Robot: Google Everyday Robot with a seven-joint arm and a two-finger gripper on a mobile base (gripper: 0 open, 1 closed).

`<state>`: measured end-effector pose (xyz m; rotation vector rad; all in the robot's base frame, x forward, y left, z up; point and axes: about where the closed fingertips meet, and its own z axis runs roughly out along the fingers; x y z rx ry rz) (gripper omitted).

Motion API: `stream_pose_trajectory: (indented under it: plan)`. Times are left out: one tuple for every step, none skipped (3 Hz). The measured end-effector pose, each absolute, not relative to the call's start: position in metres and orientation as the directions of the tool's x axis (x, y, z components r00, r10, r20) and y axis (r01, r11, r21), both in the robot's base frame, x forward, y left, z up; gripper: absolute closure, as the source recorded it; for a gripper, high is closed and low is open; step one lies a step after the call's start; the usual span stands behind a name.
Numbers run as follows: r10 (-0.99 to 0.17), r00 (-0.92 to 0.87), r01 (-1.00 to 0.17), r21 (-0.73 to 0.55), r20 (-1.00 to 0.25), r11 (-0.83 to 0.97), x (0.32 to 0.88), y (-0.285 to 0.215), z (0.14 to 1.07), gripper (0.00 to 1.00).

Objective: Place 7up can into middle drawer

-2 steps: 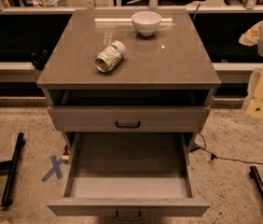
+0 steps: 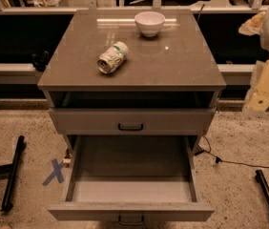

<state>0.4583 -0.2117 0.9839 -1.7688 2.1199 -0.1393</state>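
The 7up can [image 2: 112,57] lies on its side on the grey cabinet top [image 2: 172,66], left of centre, with its silver end facing front-left. The middle drawer [image 2: 130,175] is pulled out wide at the bottom of the view; its grey floor is bare and its dark loop handle [image 2: 131,220] is at the front edge. My gripper [image 2: 263,87], a cream-coloured part at the end of the arm, hangs at the right edge of the view. It is beside the cabinet, well apart from the can and holding nothing that I can see.
A white bowl [image 2: 150,22] stands at the back of the cabinet top. The upper drawer front [image 2: 130,121] with its handle is shut. A blue X mark [image 2: 55,171], black bars [image 2: 12,173] and a cable [image 2: 234,162] lie on the speckled floor.
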Motion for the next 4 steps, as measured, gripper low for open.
stream_pose_trajectory:
  plan:
    - [-0.970,0.020,-0.923,-0.377,-0.243,0.075,0.501,-0.187,0.995,0.00]
    - [-0.950,0.130,-0.914,-0.406,-0.283,-0.004,0.537,-0.147,1.004,0.00]
    - [-0.926,0.215,-0.906,-0.416,-0.309,-0.071,0.564,-0.098,1.012,0.00]
    - [-0.926,0.215,-0.906,-0.416,-0.309,-0.071,0.564,-0.098,1.011,0.00]
